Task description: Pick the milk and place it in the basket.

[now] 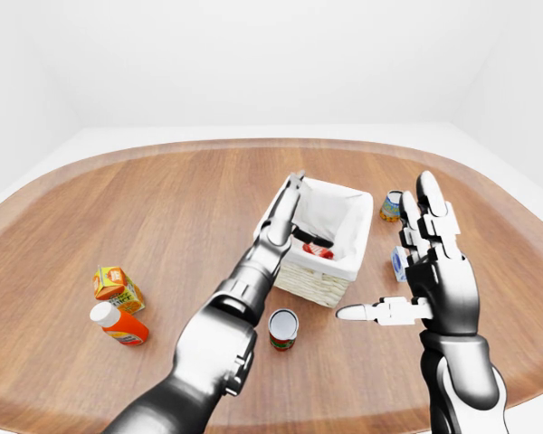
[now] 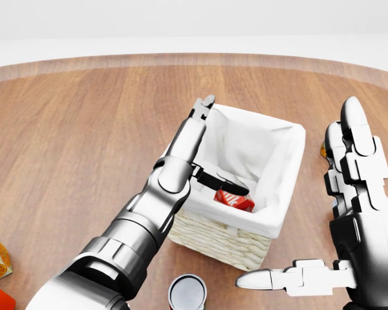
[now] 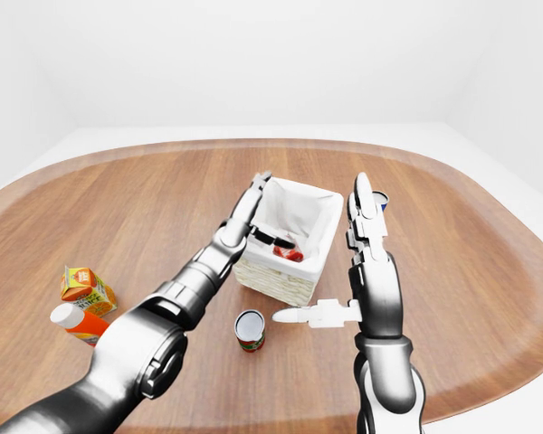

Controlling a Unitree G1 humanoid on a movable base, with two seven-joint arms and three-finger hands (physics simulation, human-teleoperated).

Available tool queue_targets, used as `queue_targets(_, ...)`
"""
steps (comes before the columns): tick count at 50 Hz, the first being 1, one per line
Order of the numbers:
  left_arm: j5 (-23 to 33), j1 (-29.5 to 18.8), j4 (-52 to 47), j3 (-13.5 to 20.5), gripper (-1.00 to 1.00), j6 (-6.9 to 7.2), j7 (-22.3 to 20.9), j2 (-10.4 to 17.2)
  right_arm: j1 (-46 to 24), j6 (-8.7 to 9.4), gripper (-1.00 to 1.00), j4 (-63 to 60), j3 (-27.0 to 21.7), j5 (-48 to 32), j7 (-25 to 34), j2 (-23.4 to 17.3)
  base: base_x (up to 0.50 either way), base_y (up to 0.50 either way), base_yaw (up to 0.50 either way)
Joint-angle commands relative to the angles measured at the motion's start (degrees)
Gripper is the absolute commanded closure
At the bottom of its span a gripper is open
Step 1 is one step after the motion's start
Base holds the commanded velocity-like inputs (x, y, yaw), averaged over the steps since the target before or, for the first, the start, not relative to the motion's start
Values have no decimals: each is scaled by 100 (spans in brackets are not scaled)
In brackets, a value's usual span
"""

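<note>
Milk (image 2: 234, 199) lies inside the basket (image 2: 220, 240), on its white liner, so I judge the placing done. My left hand (image 2: 204, 145) hangs spread above it, gripping nothing. My right hand (image 2: 349, 213) hovers open beside the basket. Only withdrawing remains.

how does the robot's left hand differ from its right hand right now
The left hand reaches over the basket, fingers spread above the milk lying inside; the right hand stands upright beside the basket, away from everything. The left fingers point toward the view's top, its thumb across the basket; the right thumb points left. Both are open and empty.
</note>
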Motion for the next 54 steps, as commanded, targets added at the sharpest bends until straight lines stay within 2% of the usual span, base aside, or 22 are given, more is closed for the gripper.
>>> queue_targets(1,-34,0,-27,57,-100,0,76,12,5,0,-100,-2,7,-8,-3,2,0,0,0)
queue_targets(11,-173,42,-251,49,-100,0,-16,-43,4,0,-100,-19,1,-3,0,1,0,0,0)
queue_targets(17,-849,216,-918,213,-100,0,-205,23,-1,0,-100,-12,-13,10,3,1,0,0,0)
queue_targets(21,-1142,578,-1586,105,-100,0,-284,94,-3,0,-100,12,-3,0,1,1,0,0,0)
queue_targets(23,-1436,750,-1990,133,-100,171,-378,131,-1,0,-100,26,26,-28,-8,1,0,0,0)
queue_targets(27,-1798,1011,-2742,91,-100,697,-394,197,2,0,-100,31,20,-19,-8,-3,0,0,0)
queue_targets(30,-1903,1211,-3226,42,-100,946,-376,274,-1,0,-100,21,26,-26,-8,-3,0,0,0)
queue_targets(31,-1953,1267,-3333,48,-100,973,-392,303,4,0,-100,19,29,-31,-9,-4,0,0,0)
queue_targets(34,-2376,1409,-3396,232,-100,994,-388,439,3,0,-100,60,40,-34,-17,-3,0,0,0)
queue_targets(38,-3071,1520,-3176,399,-100,884,-547,510,4,0,-100,63,66,-53,-23,-7,0,0,0)
queue_targets(39,-3325,1555,-3021,474,-100,771,-720,542,-5,0,-100,83,54,-43,-23,-10,0,0,0)
queue_targets(40,-3461,1554,-2946,477,-100,771,-757,572,-8,0,-100,104,51,-44,-26,-11,0,0,0)
queue_targets(42,-3915,1549,-2886,559,-100,958,-936,618,-10,-10,-100,146,66,-62,-34,-11,0,0,0)
queue_targets(43,-4157,1499,-2807,642,-100,1000,-946,653,-3,-11,-100,142,80,-75,-36,-11,0,0,0)
queue_targets(45,-4596,1422,-2668,743,-100,1000,-985,716,-4,-32,-100,165,90,-85,-41,-14,0,0,0)
queue_targets(48,-5756,1078,-1962,1214,-100,1000,-1001,886,-5,-47,-100,199,114,-106,-46,-18,0,0,0)
queue_targets(49,-5992,1027,-1822,1222,-100,1000,-1040,947,-2,-26,-100,191,130,-116,-36,-23,0,0,0)
queue_targets(52,-6937,962,-1490,1445,-100,1000,-1433,1093,-8,-46,-100,224,130,-116,-43,-25,0,0,0)
queue_targets(54,-7386,955,-1468,1446,-100,1000,-1631,1177,-1,-35,-100,203,140,-124,-43,-25,0,0,0)
